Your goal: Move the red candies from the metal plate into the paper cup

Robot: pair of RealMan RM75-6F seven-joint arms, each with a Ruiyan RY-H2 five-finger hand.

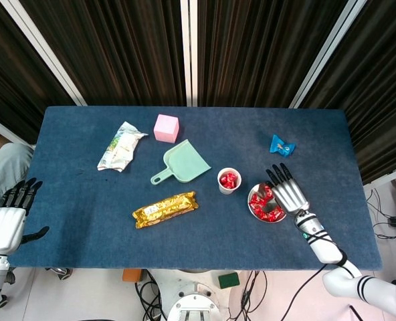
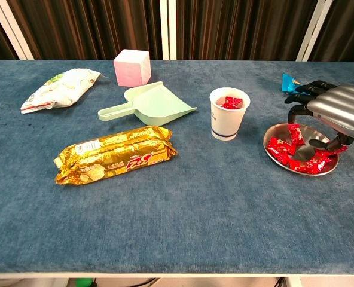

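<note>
The metal plate (image 1: 254,215) (image 2: 268,146) lies at the right of the blue table, with several red candies (image 1: 259,200) (image 2: 281,145) on it. Just left of it stands the white paper cup (image 1: 229,180) (image 2: 228,113), upright, with red candies (image 2: 229,103) inside. My right hand (image 1: 288,190) (image 2: 335,110) is palm down over the plate's right half, fingers apart and down at the candies; nothing shows in its grip. My left hand (image 1: 7,221) hangs off the table's left edge, fingers spread and empty, seen only in the head view.
A gold biscuit pack (image 1: 165,208) (image 2: 114,154) lies left of the cup. A green dustpan (image 1: 182,164) (image 2: 150,104), a pink cube (image 1: 166,128) (image 2: 131,67) and a snack bag (image 1: 121,147) sit further back. A blue wrapper (image 1: 281,145) (image 2: 289,81) lies behind the right hand.
</note>
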